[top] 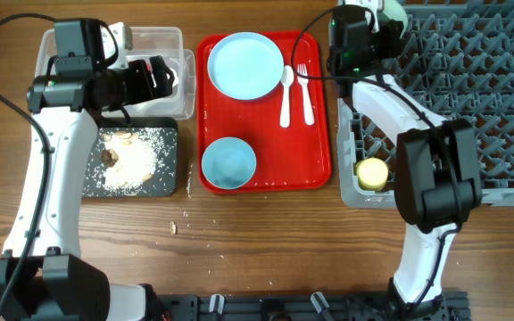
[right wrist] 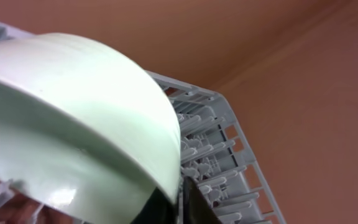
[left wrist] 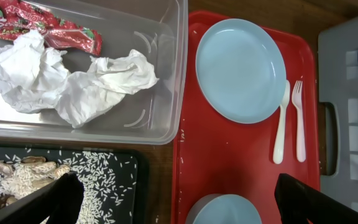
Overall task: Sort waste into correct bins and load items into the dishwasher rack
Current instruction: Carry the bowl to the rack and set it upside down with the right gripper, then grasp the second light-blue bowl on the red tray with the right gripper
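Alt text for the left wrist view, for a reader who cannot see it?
A clear tub holds a crumpled red wrapper and white tissue; below it a black tray carries rice. Right, a red tray bears a blue plate, fork, spoon and part of a bowl.

A wooden table (top: 266,241) fills the overhead view, its brown top marked with darker grain that runs from left to right. A black rail (top: 266,308) lies along its near edge. The light is even and soft, casting only faint shadows. In the right wrist view a plain, blurred brown surface (right wrist: 303,74) lies behind; whether it is table or wall is unclear.
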Motion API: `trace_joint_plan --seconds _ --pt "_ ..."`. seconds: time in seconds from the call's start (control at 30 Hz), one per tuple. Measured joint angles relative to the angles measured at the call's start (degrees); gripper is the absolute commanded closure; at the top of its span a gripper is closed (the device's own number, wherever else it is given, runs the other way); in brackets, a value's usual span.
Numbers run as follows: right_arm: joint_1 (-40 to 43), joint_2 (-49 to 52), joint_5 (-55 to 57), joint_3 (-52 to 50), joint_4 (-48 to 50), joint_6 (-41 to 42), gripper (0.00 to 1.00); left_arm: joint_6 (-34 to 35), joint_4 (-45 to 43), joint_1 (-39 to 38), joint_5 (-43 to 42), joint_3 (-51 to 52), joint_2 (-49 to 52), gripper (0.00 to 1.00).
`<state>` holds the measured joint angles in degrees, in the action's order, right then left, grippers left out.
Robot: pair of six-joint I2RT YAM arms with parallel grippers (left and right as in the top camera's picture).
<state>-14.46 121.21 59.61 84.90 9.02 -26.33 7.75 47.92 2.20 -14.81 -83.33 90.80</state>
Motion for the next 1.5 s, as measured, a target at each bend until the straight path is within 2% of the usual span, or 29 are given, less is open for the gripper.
trace_joint_plan --seconds 0.07,0.2,0.47,0.6,0.73,0.87,0.93,1.1,1.27,1.37,1.5 --pt "-0.7 0.1 0.2 0.0 -0.2 -1.2 0.58 0.0 0.0 0.0 0.0 0.0 0.0 0.00" --pt "-3.2 0.1 1.3 0.0 -0.2 -2.3 0.54 0.0 0.0 0.0 0.0 0.0 0.0 0.00" --pt "-8.6 0.1 2.1 0.0 -0.8 -4.2 0.25 0.0 0.0 0.0 0.0 0.0 0.0 0.00" --pt "-10.5 0.1 2.2 0.0 -3.8 -4.9 0.18 0.0 0.0 0.0 0.0 0.0 0.0 0.00" --pt "-12.3 -0.9 1.6 0.0 -8.1 -3.8 0.16 0.0 0.0 0.0 0.0 0.0 0.0 0.00" --pt "-14.1 -5.2 -6.1 0.0 -23.6 3.3 0.17 0.0 0.0 0.0 0.0 0.0 0.0 0.00" --pt "-15.5 -8.8 -17.4 -0.1 -32.4 9.8 0.15 0.0 0.1 0.0 0.0 0.0 0.0 0.00" --pt "-17.8 -13.0 -49.4 0.0 -41.7 26.3 0.14 0.0 0.1 0.0 0.0 0.0 0.0 0.00" --pt "-18.0 -13.0 -68.5 -1.2 -47.1 40.9 0.15 0.0 0.1 0.0 0.0 0.0 0.0 0.00" --pt "-18.4 -12.8 -74.0 -4.6 -47.6 46.6 0.22 0.0 0.1 0.0 0.0 0.0 0.0 0.00" --pt "-19.5 -11.8 -76.7 -8.4 -47.8 51.8 0.36 0.0 0.1 0.0 0.0 0.0 0.0 0.00"
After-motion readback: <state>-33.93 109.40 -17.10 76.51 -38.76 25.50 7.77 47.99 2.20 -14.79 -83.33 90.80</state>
